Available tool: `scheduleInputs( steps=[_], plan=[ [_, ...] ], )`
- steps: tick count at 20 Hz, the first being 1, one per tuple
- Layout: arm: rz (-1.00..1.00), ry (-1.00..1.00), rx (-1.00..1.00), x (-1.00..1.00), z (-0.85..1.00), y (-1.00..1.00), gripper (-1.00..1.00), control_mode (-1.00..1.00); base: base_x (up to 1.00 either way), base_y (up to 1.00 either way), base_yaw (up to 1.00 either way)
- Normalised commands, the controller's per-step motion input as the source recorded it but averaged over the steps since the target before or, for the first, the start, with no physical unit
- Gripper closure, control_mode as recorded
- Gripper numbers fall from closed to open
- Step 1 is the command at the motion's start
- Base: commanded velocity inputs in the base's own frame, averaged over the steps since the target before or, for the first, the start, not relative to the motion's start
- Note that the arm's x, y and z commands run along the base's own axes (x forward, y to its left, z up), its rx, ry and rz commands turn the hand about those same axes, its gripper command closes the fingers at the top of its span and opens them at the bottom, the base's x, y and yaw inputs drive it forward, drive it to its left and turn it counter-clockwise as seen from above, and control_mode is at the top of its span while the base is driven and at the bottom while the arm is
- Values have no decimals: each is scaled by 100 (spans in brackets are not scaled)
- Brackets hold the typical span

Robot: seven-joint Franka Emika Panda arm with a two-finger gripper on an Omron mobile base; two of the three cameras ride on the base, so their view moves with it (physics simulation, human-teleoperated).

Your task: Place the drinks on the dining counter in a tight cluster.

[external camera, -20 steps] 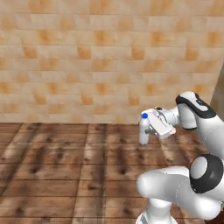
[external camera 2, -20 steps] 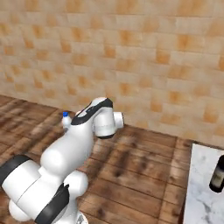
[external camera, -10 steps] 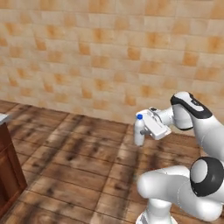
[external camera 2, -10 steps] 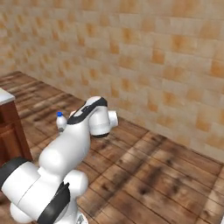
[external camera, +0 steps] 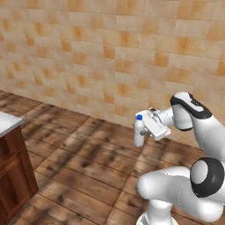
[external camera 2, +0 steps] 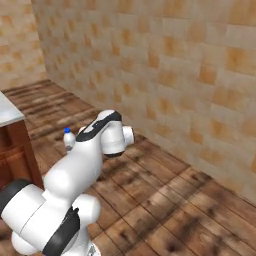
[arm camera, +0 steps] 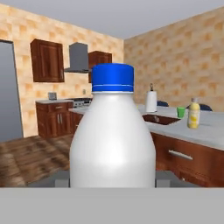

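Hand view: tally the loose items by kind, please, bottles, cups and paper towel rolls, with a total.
Bottles: 2, the white bottle with blue cap held in the gripper, and the yellow juice bottle on the dining counter
Cups: 1, the green cup
Paper towel rolls: 1
Total: 4

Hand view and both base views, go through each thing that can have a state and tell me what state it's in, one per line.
White bottle: blue cap on, upright, held off the floor.
Gripper: closed on the white bottle.
Yellow juice bottle: capped, upright on the dining counter.
Green cup: upright on the counter.
Paper towel roll: standing upright.
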Motion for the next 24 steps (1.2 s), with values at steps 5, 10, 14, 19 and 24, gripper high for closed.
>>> scheduleInputs(
  steps=[5, 10, 14, 19, 24],
  plan=[
    [0, 0, 0, 0, 0, 0, 100, 100, 65, 0, 42],
    [0, 0, 0, 0, 0, 0, 100, 100, 69, 0, 41],
    [0, 0, 0, 0, 0, 0, 100, 100, 59, 19, 38],
    [0, 0, 0, 0, 0, 0, 100, 100, 48, 25, 43],
    [0, 0, 0, 0, 0, 0, 100, 100, 44, 15, 53]
  ],
)
